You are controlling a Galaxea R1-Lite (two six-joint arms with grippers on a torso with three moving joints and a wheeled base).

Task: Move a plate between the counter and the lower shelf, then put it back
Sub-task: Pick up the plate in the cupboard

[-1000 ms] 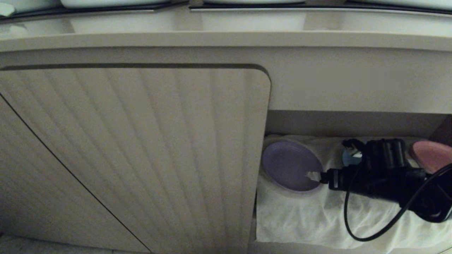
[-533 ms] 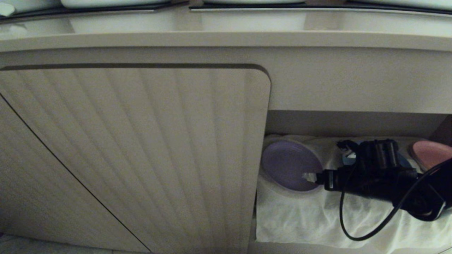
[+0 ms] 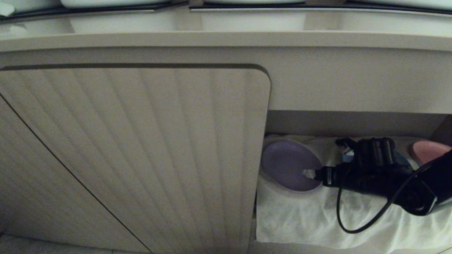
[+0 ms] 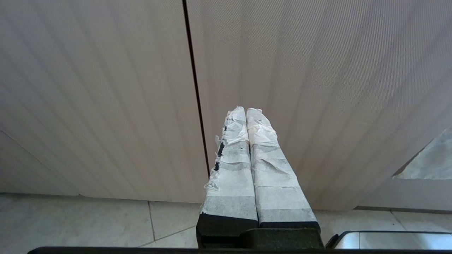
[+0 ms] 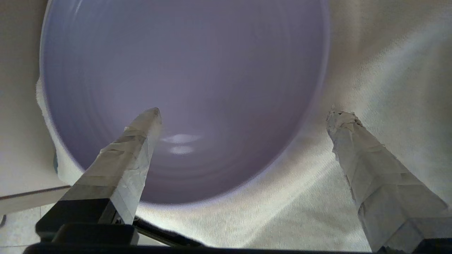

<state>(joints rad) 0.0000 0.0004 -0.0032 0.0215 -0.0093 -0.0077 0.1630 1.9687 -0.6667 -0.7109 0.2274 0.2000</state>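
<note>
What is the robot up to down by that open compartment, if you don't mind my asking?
The right gripper is reaching into the cloth-lined lower shelf with its jaws open, one taped finger over the round lavender plastic plate and the other outside its rim. The plate lies flat on the wrinkled white cloth and is not gripped yet. A pink plate sits further right. The left gripper is shut and idle by the ribbed cabinet door.

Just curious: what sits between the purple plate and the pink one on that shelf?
In the head view, the right end effector and its black arm, plus a mostly hidden blue plate, lie between the purple plate and pink plate.
</note>
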